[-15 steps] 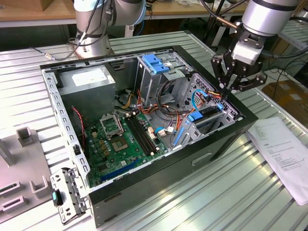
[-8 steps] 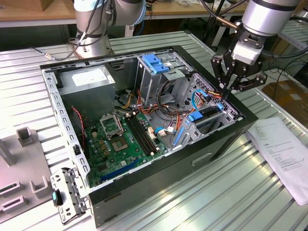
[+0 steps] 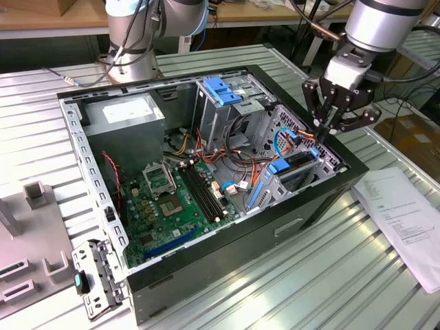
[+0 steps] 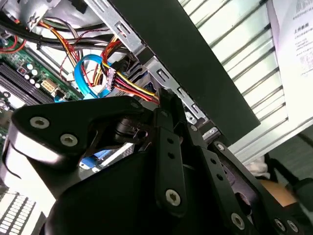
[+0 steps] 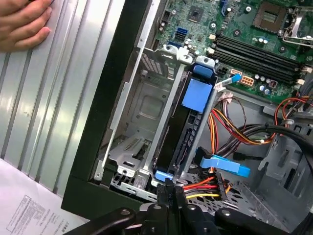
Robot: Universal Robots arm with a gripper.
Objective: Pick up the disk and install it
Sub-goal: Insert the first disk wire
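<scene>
An open computer case (image 3: 227, 265) lies on a slatted metal table (image 3: 323, 275) in the middle of the exterior view. The gripper (image 3: 322, 130) hangs in the upper right of that frame and points down into the case's corner on the exterior view's right.

Its 2 fingers (image 5: 166, 196) are drawn nearly together, most likely with something thin between them.

The disk (image 3: 283, 168) stands on edge inside the grey drive cage (image 5: 142, 110), in the right half of the exterior view and just below the gripper. In the first wrist view the disk (image 5: 188, 132) shows as a dark slab with a bright blue carrier along it, slid down into 1 slot of the cage. The fingertips sit right at the blue end of that carrier. I cannot tell whether they touch it.

A bundle of red, yellow and black wires (image 5: 208, 186) runs just beside the fingertips. The green motherboard (image 3: 175, 206) fills the case floor at centre frame in the exterior view. A sheet of paper (image 3: 405, 216) lies on the table at the right edge of that frame.

In the first wrist view a person's hand (image 5: 22, 22) rests flat on the table, well apart from the case.
</scene>
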